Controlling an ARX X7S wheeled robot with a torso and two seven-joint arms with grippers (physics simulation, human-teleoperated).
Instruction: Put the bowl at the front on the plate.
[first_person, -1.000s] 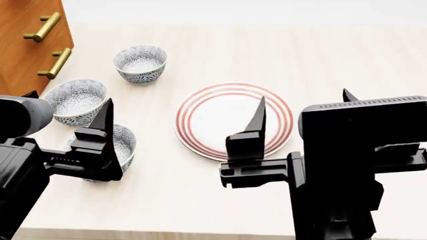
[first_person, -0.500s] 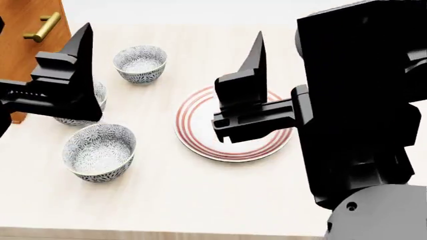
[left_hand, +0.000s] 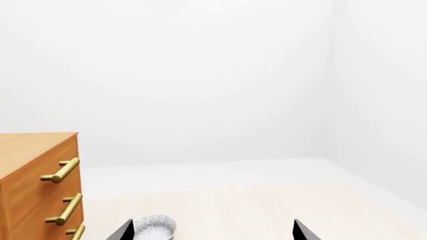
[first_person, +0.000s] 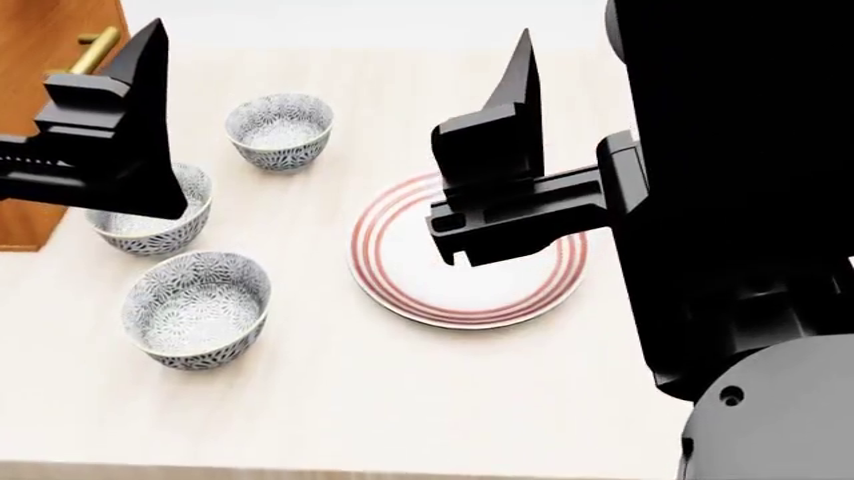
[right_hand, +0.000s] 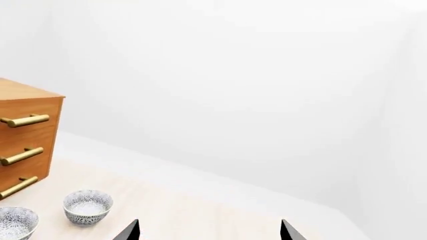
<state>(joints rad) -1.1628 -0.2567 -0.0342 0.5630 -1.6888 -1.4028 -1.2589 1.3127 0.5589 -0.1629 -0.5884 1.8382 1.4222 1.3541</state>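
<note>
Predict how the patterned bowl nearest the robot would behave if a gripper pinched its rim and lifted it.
The bowl looks rigid and glazed, so probably slippery between narrow fingers. Its deep round shape on a small base suggests it may tilt when held by one side. It sits upright and empty, likely light.

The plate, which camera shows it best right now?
The head view. The plate lies flat on the table there with its red rings plain, though the right gripper hangs in front of part of it. Neither wrist view shows the plate at all; both look out over the far table.
</note>
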